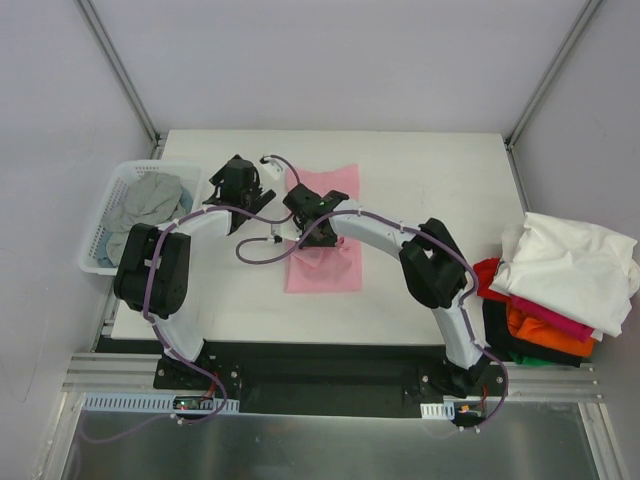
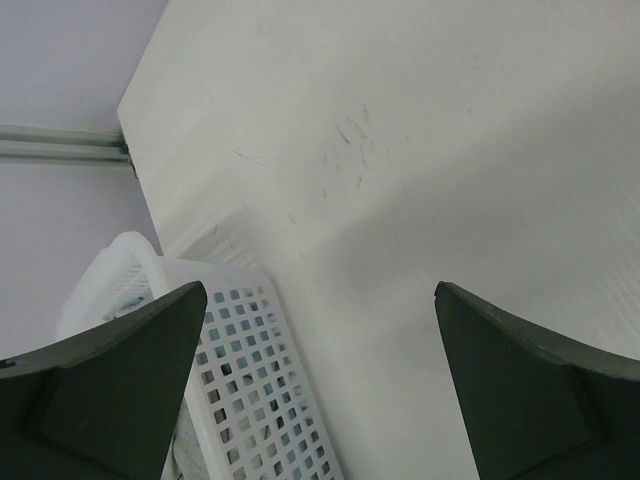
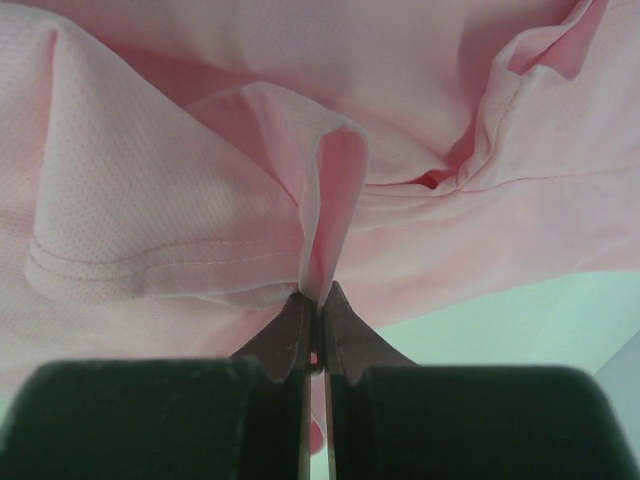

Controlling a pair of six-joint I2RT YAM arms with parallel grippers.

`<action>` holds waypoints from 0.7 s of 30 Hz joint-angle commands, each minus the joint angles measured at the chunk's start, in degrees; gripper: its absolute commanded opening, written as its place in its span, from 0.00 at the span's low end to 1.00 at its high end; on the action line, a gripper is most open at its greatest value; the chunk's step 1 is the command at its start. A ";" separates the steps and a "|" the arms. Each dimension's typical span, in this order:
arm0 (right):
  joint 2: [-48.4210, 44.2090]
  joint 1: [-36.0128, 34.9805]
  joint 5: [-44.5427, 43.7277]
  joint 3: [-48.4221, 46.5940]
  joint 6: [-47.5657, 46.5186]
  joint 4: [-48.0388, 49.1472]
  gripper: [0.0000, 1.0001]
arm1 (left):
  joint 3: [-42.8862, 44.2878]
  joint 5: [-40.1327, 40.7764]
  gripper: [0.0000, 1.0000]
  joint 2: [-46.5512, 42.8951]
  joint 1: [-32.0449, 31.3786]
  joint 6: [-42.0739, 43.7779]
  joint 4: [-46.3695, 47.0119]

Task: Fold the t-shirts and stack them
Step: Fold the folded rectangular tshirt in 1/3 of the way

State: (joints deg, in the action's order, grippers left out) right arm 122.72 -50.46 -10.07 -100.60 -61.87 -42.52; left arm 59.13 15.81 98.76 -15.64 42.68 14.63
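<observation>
A light pink t-shirt (image 1: 335,190) lies part folded at the middle of the white table (image 1: 430,190). My right gripper (image 1: 312,222) is over its middle and is shut on a pinched fold of the pink t-shirt (image 3: 330,200). My left gripper (image 1: 242,190) is open and empty above the table, just left of the pink shirt. A grey t-shirt (image 1: 150,200) lies in the white basket (image 1: 100,240). A pile of white (image 1: 570,265), orange, magenta, red and black t-shirts sits at the right edge.
The white lattice basket stands at the table's left edge and shows in the left wrist view (image 2: 250,400) below my open jaws. Metal frame posts rise at the far corners.
</observation>
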 commanded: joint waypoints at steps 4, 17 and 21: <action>2.70 1.41 0.13 -3.11 -1.15 0.51 0.01 | -0.25 0.71 0.99 -2.70 0.35 -0.23 2.51; 3.15 2.65 -0.74 -1.45 -1.06 2.44 0.34 | 1.86 2.29 0.99 -3.13 1.22 0.39 4.18; 1.39 2.91 -1.36 -0.13 -0.36 3.23 0.58 | 3.44 2.55 0.99 -3.49 2.19 0.83 4.53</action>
State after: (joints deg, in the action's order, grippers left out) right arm 125.54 -48.27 -10.72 -102.19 -62.48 -39.22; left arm 58.98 17.26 98.76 -14.68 43.24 15.62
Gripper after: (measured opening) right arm 0.487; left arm 0.993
